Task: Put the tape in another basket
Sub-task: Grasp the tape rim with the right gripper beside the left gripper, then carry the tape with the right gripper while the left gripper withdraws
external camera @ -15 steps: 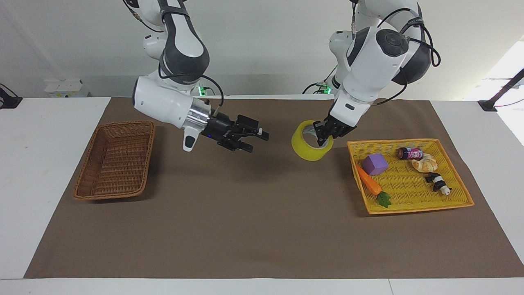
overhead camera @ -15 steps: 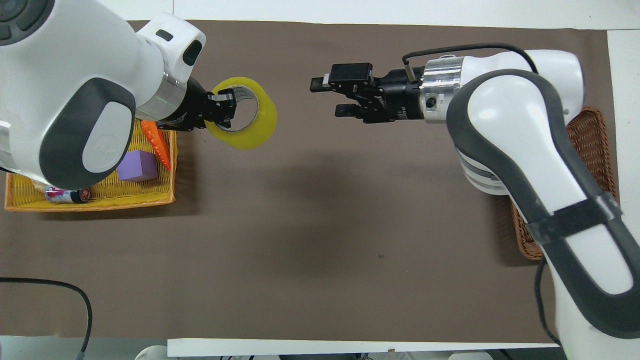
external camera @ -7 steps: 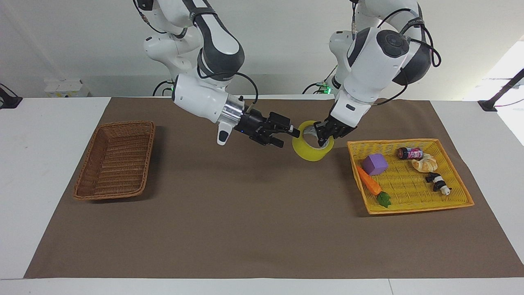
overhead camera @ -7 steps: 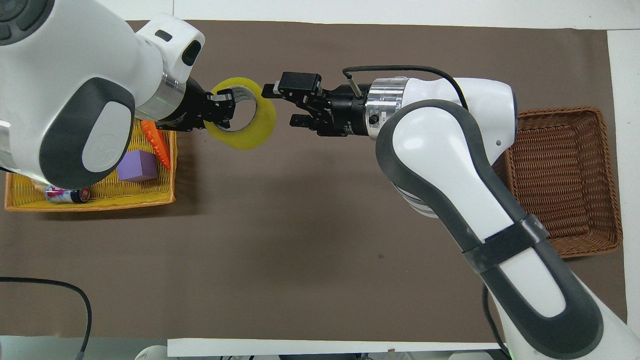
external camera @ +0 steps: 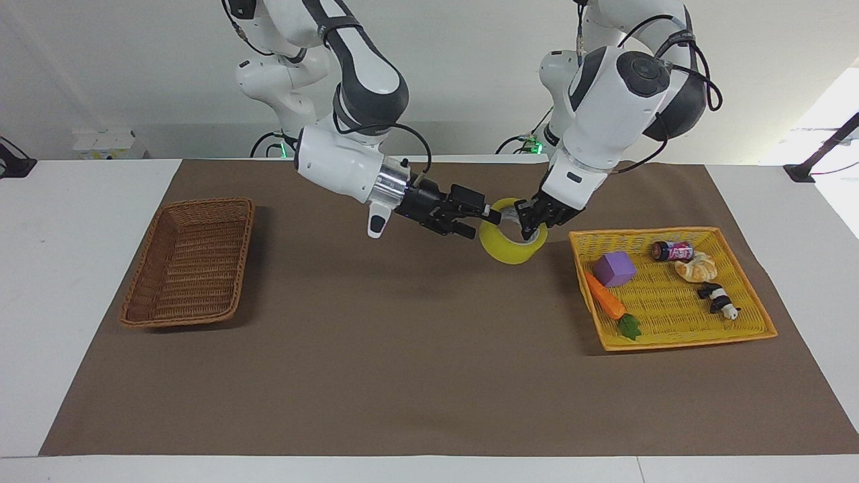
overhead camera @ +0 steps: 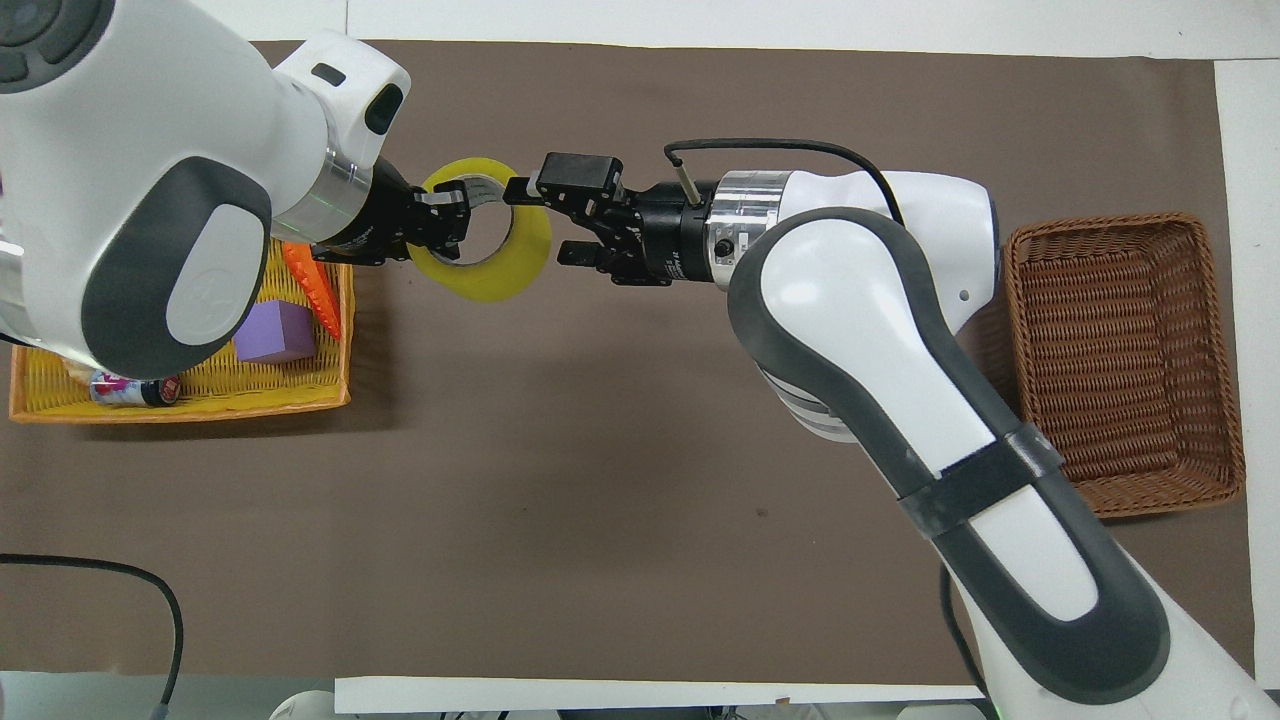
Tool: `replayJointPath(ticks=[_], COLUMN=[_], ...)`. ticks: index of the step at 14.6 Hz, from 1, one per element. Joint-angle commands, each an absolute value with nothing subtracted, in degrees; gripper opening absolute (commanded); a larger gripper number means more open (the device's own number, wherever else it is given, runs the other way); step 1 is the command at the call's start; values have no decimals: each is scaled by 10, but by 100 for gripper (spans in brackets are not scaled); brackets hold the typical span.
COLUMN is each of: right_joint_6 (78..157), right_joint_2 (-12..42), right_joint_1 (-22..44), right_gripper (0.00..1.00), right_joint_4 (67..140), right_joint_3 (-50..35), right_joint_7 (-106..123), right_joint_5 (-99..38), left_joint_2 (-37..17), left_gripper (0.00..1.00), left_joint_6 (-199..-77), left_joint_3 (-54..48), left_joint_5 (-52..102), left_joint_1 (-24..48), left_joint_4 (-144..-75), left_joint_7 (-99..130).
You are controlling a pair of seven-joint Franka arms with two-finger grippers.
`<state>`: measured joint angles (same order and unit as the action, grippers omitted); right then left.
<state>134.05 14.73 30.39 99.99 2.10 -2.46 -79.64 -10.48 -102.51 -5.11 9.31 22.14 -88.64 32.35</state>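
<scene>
Left jaws (external camera: 530, 225) clenched on tape (external camera: 504, 249) rim; right jaws (external camera: 484, 223) spread, straddling the rim's facing edge.

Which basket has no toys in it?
The brown wicker basket at the right arm's end of the table has nothing in it. The yellow basket holds a carrot, a purple block and more.

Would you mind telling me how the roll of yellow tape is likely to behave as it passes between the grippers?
The tape is a hollow ring, so it probably feels light and stiff. The left gripper holds it by one wall, so it may swing or tilt. Its glossy round side looks slippery for the right gripper, and it would likely roll if dropped.
</scene>
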Motion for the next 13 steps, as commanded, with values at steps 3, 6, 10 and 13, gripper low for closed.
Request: replayJointPath(ticks=[3,6,10,13], right_joint_6=[1349,1348,1339,1347], right_joint_2=[149,149,148,149], right_joint_1=[321,320,311,316], right_gripper=[98,92,24,0], right_joint_4=[1002,1002,1002,1001], right_joint_3=[23,24,23,23], right_joint_7=[-33,-35,-33,-33], right_joint_5=[-808,-807,-806,-806], left_joint_2=[-84,-84,-84,-85], left_gripper=[0,0,0,1], left_joint_6=[-1020,-1021,-1023,-1024], left_joint_3=[-49,-49,-49,-49], left_joint_5=[87,87,88,88], left_joint_1=[220,220,220,219], left_joint_4=[-901,-901,-901,-901], left_joint_7=[323,324,326,325])
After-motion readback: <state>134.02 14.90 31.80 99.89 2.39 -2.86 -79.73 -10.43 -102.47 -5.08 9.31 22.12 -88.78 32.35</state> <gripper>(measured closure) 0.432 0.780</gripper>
